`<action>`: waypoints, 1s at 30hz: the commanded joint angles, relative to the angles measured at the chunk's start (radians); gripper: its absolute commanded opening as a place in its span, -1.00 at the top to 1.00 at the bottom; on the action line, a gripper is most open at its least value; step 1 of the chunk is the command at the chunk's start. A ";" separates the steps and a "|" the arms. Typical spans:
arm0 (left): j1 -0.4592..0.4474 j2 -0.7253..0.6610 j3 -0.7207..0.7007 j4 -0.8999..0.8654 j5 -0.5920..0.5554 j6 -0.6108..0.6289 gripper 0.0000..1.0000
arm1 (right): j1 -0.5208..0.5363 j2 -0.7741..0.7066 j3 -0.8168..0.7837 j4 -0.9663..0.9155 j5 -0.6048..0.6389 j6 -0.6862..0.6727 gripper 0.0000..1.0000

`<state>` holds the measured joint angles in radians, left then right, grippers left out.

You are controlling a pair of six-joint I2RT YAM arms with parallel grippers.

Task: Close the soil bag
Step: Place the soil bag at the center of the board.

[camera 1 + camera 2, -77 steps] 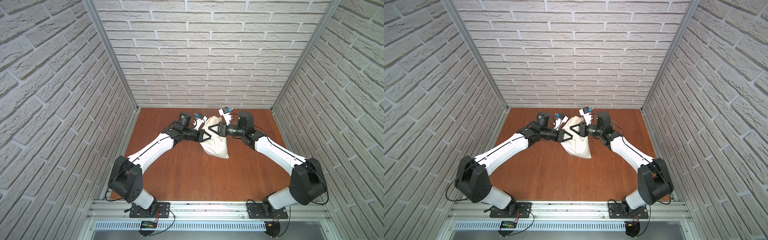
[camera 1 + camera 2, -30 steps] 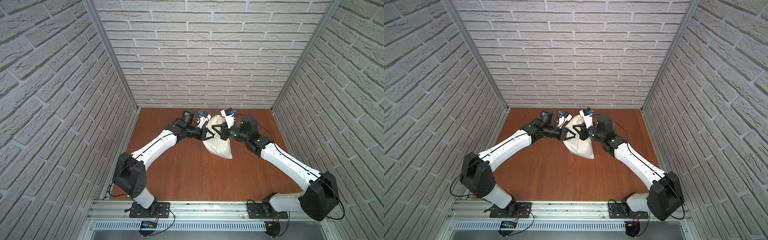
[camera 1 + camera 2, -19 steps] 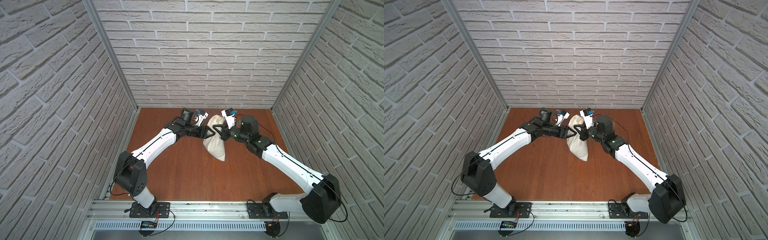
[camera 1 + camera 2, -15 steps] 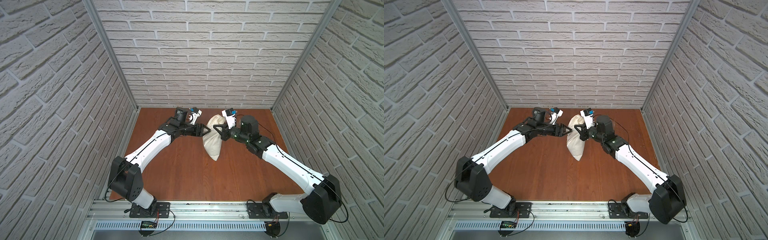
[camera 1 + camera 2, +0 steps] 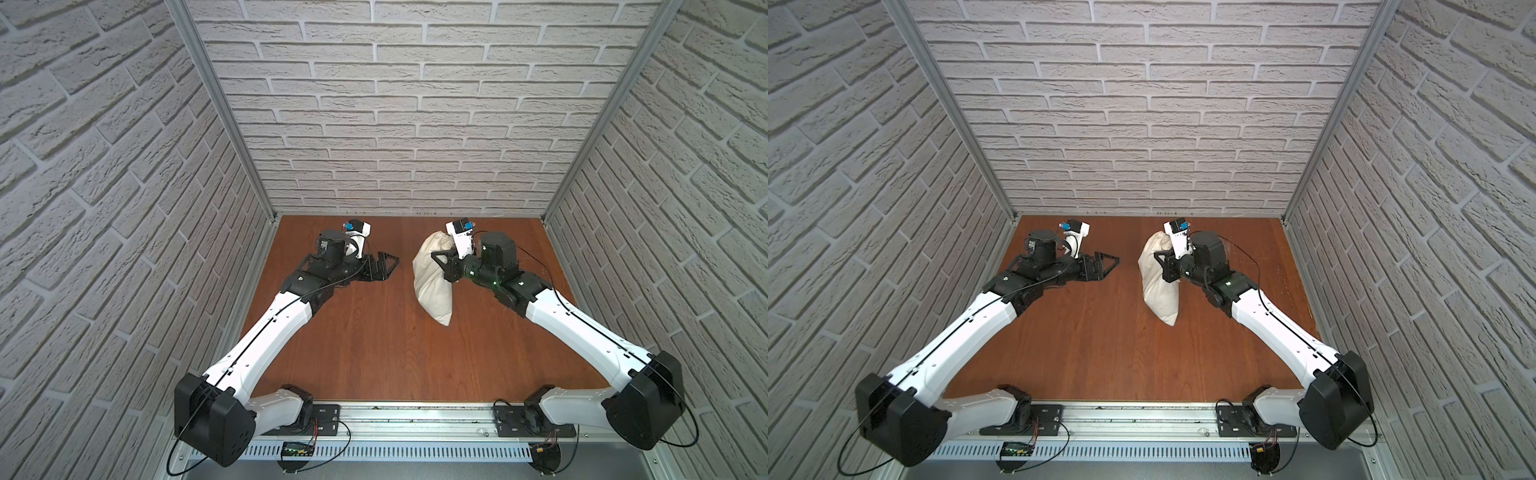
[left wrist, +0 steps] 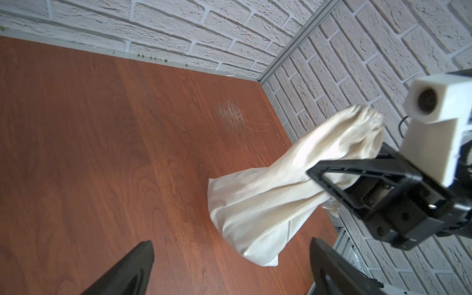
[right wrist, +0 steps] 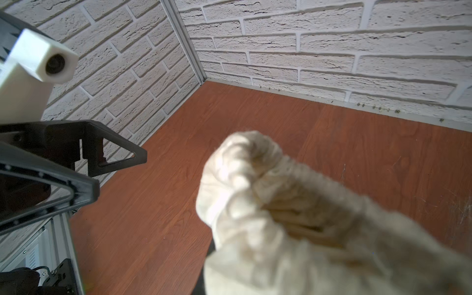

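right gripper [image 5: 436, 259] is pinched shut on the bag [image 5: 432, 286] near its gathered neck, bag slanting from there down toward the table [image 5: 365, 340], and the left gripper [image 5: 390, 268] gapes wide, well apart on the bag's left, so right's way nearer.

We see the soil bag [image 5: 430, 282] over the table [image 5: 374, 357] in both top views, toward the back and right of the middle. Its neck is up, nearer the back wall [image 5: 395, 145], and its bottom corner points toward the front. We cannot tell whether that corner rests on the table. The right gripper [image 5: 436, 257] is just right of the bag, touching its upper part. The left gripper [image 5: 390, 268] is left of the bag and apart from it, with bare table between the 2.
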<state>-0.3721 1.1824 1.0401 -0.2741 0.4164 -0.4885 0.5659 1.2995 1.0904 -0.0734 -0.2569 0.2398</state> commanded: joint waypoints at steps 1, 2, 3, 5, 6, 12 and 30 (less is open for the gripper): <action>-0.003 -0.070 -0.057 0.009 -0.080 -0.025 -0.96 | 0.009 -0.072 0.098 0.087 0.048 -0.025 0.94; -0.006 -0.090 -0.073 0.004 -0.094 -0.027 -0.96 | 0.009 -0.072 0.114 0.077 0.068 -0.030 0.94; -0.007 -0.107 -0.090 0.000 -0.105 -0.033 -0.96 | 0.009 -0.071 0.129 0.067 0.087 -0.033 0.94; -0.007 -0.140 -0.112 -0.012 -0.112 -0.040 -0.97 | 0.009 -0.066 0.165 0.047 0.127 -0.037 0.94; -0.009 -0.155 -0.121 -0.026 -0.118 -0.042 -0.97 | 0.009 -0.061 0.182 0.042 0.150 -0.038 0.94; -0.011 -0.228 -0.151 -0.076 -0.142 -0.051 -0.97 | -0.003 0.017 0.351 -0.021 0.264 -0.051 0.94; -0.008 -0.239 -0.141 -0.087 -0.202 -0.002 -0.97 | -0.062 0.250 0.602 -0.006 0.495 -0.089 0.94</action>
<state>-0.3790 0.9325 0.9009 -0.4007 0.2390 -0.5217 0.5179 1.5494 1.6405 -0.2314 0.1505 0.1566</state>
